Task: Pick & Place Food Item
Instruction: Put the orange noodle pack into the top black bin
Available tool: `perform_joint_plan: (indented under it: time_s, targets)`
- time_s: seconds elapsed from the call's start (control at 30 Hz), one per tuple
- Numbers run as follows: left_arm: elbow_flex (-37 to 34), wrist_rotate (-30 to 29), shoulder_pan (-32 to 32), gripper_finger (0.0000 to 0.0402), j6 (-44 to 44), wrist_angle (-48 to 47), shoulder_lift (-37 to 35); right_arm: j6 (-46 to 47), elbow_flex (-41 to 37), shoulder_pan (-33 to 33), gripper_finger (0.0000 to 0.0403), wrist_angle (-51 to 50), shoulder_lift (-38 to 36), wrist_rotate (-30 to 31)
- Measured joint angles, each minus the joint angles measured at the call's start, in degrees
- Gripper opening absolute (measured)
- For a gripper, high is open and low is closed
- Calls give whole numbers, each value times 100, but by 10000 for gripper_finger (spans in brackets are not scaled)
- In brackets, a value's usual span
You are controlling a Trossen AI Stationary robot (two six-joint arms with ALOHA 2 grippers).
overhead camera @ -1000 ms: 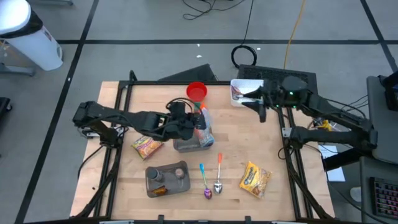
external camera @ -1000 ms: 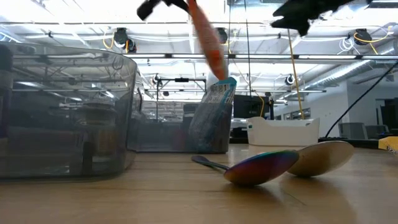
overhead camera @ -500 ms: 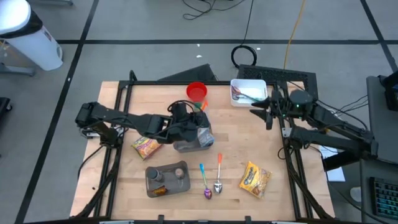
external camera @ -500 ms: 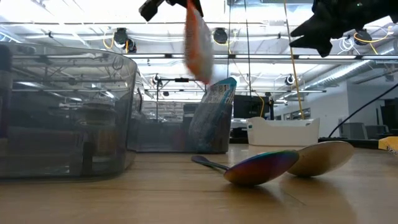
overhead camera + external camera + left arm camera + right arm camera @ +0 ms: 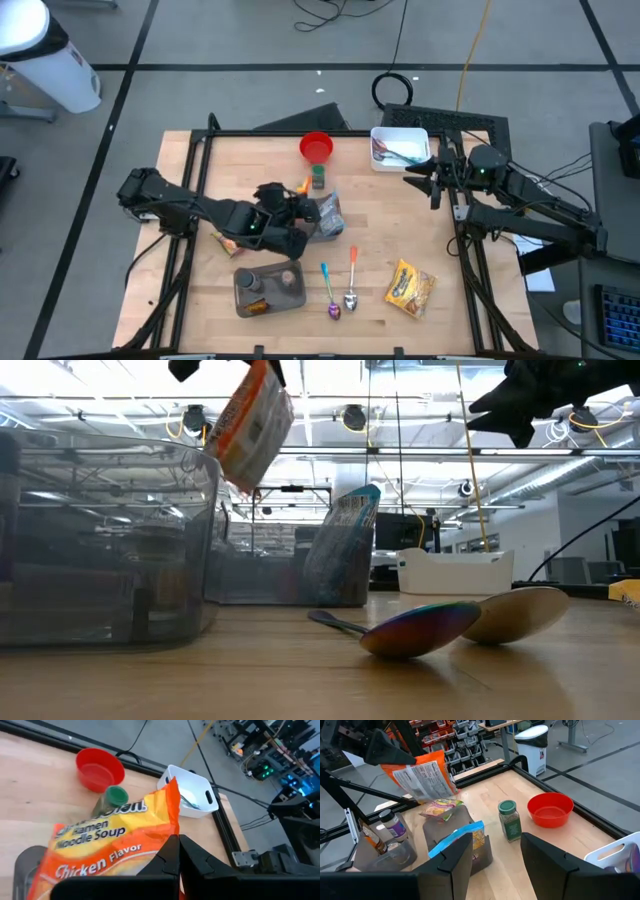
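Two of my left gripper (image 5: 177,851) fingers are clenched on the ramen noodle packet (image 5: 107,847), lifted above the table (image 5: 400,220) beside the grey bin (image 5: 475,850); my right gripper (image 5: 492,852) hovers half-spread near the white tray (image 5: 398,147).

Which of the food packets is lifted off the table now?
The orange chicken ramen noodle soup packet, held in the air by the left gripper. The yellow packet lies on the table.
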Motion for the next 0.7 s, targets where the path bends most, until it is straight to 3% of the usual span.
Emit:
perform_joint_plan:
  time_s: [0.2,0.7]
  targets:
    - [0,-6,-70,0,-512,-359,15,7,0,0,159,31,0,0]
    - [0,0,7,0,-534,-471,15,151,0,0,155,44,0,-9]
